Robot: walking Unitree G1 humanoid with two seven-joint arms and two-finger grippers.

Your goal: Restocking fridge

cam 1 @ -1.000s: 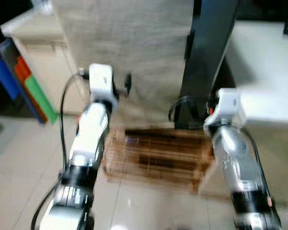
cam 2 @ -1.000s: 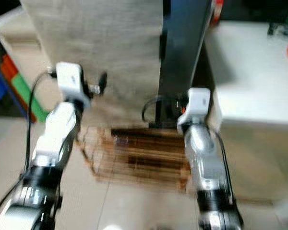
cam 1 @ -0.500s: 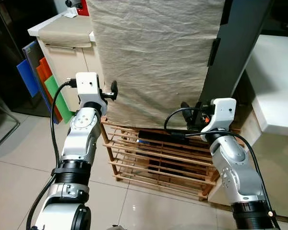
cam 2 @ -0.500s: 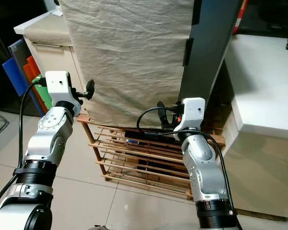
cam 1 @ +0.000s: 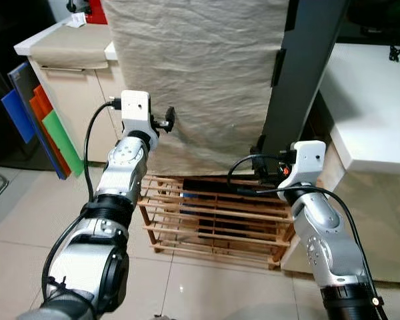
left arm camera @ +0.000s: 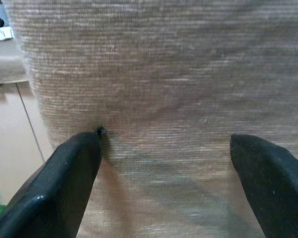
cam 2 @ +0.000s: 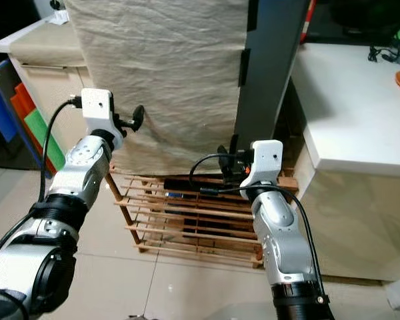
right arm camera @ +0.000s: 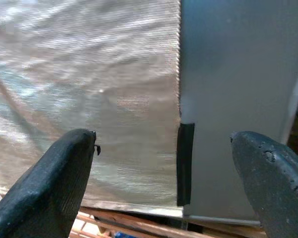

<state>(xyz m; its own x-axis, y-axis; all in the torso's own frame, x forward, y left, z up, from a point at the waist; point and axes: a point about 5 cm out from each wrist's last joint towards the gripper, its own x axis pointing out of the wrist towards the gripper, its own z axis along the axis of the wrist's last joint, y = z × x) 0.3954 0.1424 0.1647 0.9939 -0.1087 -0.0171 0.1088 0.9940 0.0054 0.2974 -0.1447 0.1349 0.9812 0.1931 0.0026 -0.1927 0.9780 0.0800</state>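
Head view: two tools, left tool (left arm camera: 164, 183) and right tool (right arm camera: 164, 183), one cloth-draped fridge (cam 1: 207, 73).

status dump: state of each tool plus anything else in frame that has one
left tool: open, empty, facing the cloth
right tool: open, empty, aimed at the cloth's edge by the grey panel
beige cloth: hanging, wrinkled, draped over the front of the unit
grey panel: upright, uncovered beside the cloth
wooden rack: on the floor below the cloth, dark items on its slats
white counter: mostly bare, a few items at the far end
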